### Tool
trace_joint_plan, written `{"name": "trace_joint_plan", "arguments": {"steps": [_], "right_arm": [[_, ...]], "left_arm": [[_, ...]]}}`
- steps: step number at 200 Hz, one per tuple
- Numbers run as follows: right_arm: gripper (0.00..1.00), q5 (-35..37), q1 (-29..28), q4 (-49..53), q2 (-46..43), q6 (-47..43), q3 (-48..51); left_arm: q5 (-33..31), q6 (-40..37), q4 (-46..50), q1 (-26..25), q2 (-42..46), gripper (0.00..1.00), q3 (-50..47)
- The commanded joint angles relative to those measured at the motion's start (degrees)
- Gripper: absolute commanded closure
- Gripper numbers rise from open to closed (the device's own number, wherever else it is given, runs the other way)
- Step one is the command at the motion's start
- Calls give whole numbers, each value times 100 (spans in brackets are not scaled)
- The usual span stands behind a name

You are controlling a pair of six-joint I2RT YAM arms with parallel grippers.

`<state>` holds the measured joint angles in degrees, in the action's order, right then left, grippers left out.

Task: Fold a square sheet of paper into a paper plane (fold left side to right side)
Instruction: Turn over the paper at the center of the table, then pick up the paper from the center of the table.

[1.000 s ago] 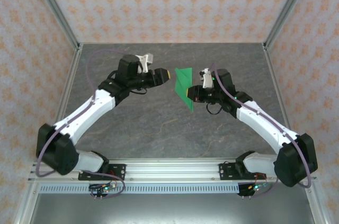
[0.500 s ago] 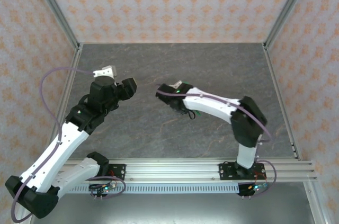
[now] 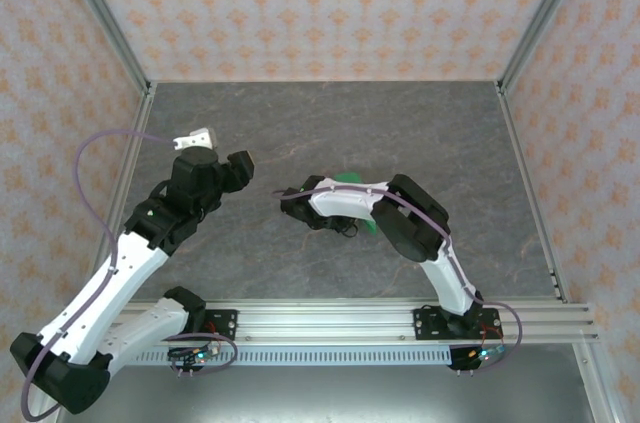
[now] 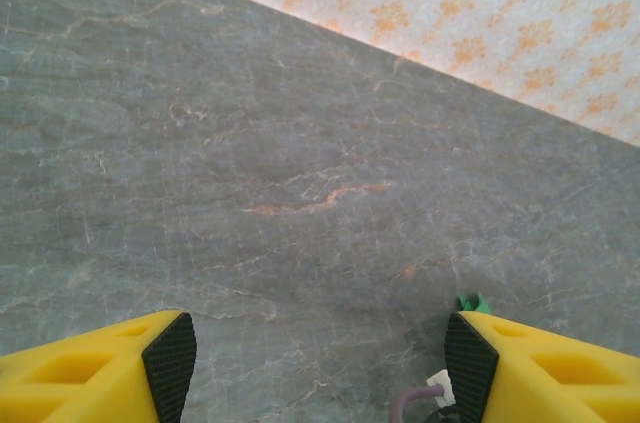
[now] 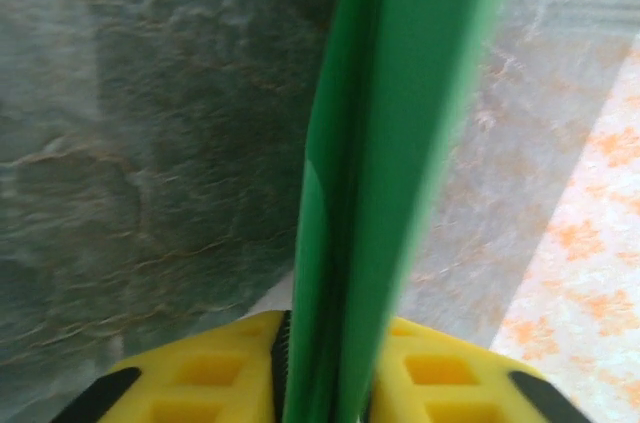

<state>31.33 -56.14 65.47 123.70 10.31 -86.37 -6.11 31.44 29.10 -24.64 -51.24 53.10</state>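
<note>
Both seen | left gripper (image 4: 318, 363) wide, over table (image 4: 300, 143) | right gripper (image 5: 330, 363) narrow, pinching green paper (image 5: 400, 123) edge-on

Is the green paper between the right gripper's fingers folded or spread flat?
Folded. The right wrist view shows the green paper edge-on in the right gripper, with several layers side by side, not one thin sheet.

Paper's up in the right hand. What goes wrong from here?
1. The green paper stands edge-on between the fingers of the right hand, held by one end only; it may slip or spring open.
2. The left hand hangs open, apart from it, so nothing would catch it.
</note>
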Motion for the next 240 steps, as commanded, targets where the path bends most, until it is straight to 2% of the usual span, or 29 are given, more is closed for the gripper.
{"name": "trace_joint_plan", "arguments": {"steps": [1, 44, 57, 77, 96, 120, 149, 174, 196, 240], "right_arm": [[61, -855, -55, -335, -450, -89, 157], [27, -1888, -42, -1111, -1837, -183, 710], [18, -2133, 37, -1391, -2373, -196, 967], [11, -2880, 459, -2038, -3294, -145, 1476], [7, -3809, 1103, -2865, -4178, 23, 2162], [4, -5174, 2180, -3899, -5076, 429, 3039], [3, -6426, 3344, -4837, -5633, 947, 3868], [2, -7285, 4193, -5588, -5881, 1469, 4491], [2, -7604, 4575, -5887, -5894, 1638, 4798], [0, -7630, 4674, -5879, -5857, 1425, 4904]], "left_arm": [[189, 79, -235, 38, -189, 31, -153], [948, 416, -615, 34, -1058, 31, -157], [1431, 607, -1075, 24, -1341, 30, -266], [2341, 908, -1991, 28, -1843, 30, -467], [3075, 1053, -2520, -38, -2467, 30, -389], [3724, 1315, -3218, -228, -3307, 31, -240], [4074, 1646, -3852, -489, -4278, 33, 22], [4199, 1715, -3994, -660, -4949, 35, 391], [4364, 1799, -4191, -718, -5386, 37, 641], [4434, 1739, -4138, -726, -6081, 50, 1013]]}}
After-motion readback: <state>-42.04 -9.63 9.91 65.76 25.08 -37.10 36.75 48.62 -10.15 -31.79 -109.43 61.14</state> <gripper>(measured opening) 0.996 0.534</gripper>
